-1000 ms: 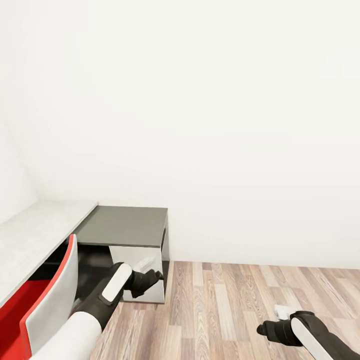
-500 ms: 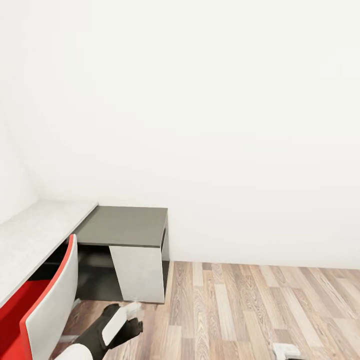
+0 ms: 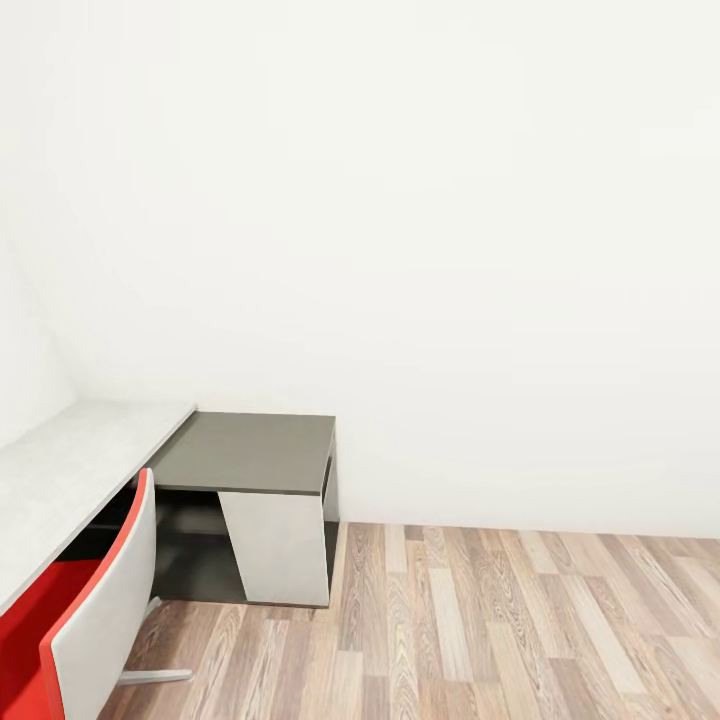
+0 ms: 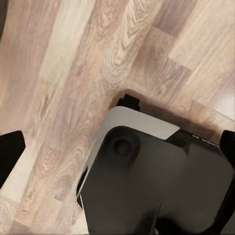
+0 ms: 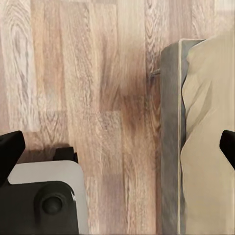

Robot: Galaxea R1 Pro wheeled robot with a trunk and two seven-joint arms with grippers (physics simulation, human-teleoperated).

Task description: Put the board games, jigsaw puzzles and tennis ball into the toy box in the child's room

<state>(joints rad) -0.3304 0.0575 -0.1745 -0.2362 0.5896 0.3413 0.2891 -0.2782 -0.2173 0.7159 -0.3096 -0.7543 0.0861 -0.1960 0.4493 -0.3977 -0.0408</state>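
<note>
The table's pale desk top (image 3: 70, 470) runs along the left wall and joins its lower dark grey side table (image 3: 250, 450); both tops are bare. My left gripper (image 4: 117, 149) points down at the plank floor and is open, its dark fingertips (image 4: 9, 152) far apart with nothing between them. My right gripper (image 5: 118, 149) is also open and empty over the floor, beside the bed (image 5: 205, 147) with its beige cover and grey frame. The toy box, board games, jigsaw puzzles and tennis ball are out of view.
A red chair with a white back (image 3: 95, 610) stands tucked at the desk. My own grey and white base (image 4: 147, 181) lies under the left gripper, and the base (image 5: 49, 200) also sits below the right gripper. Wood-plank floor (image 3: 500, 630) stretches to the white wall.
Both arms have dropped downward and left the head view. The head view itself has not shifted.
</note>
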